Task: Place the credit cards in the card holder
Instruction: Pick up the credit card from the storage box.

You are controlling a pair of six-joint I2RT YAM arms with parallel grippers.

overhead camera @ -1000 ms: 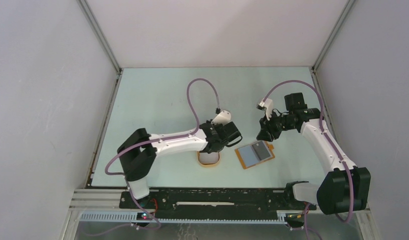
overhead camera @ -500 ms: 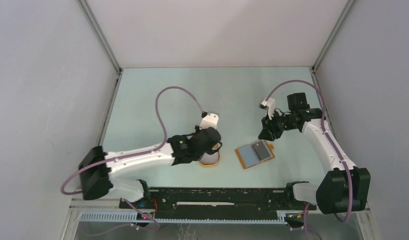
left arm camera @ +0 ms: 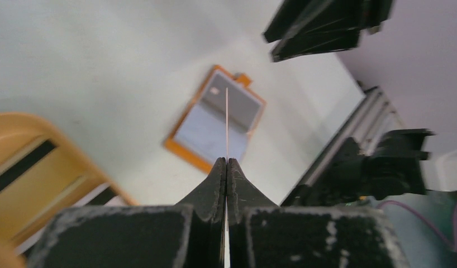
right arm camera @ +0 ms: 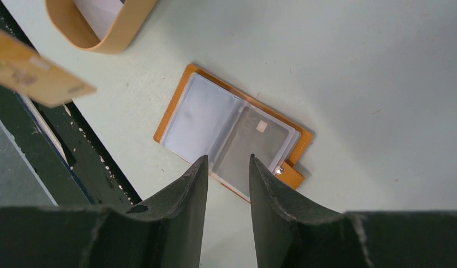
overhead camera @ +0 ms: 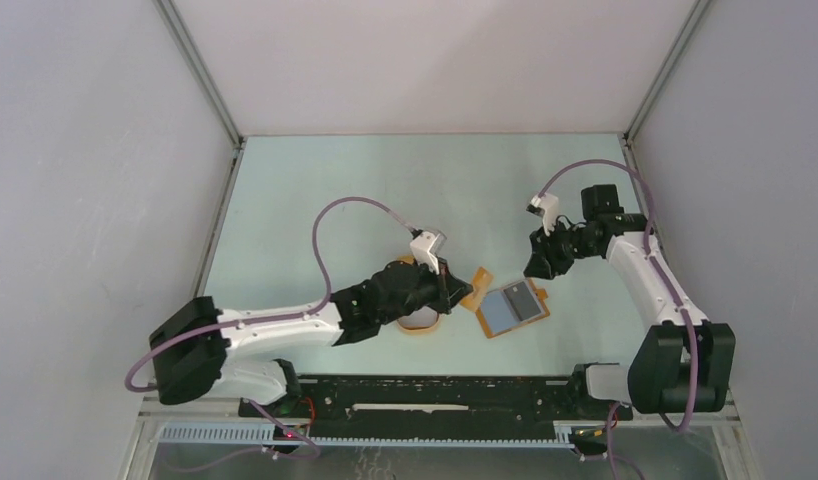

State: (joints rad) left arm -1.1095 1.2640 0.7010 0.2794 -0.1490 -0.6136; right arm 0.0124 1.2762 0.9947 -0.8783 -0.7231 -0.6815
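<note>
- Top external view: a credit card [overhead camera: 476, 288] is clamped in the closed left end effector [overhead camera: 457, 290], just left of the open card holder [overhead camera: 512, 308].
- The right end effector [overhead camera: 538, 268] is held part-open and empty, just beyond the holder.
- An oval tray [overhead camera: 423, 329] is partly covered by the left wrist.

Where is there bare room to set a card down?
Bare: far half of the table, between back wall and right gripper. Crowded: near centre, where the oval tray, the card holder and the card in the left gripper cluster.
</note>
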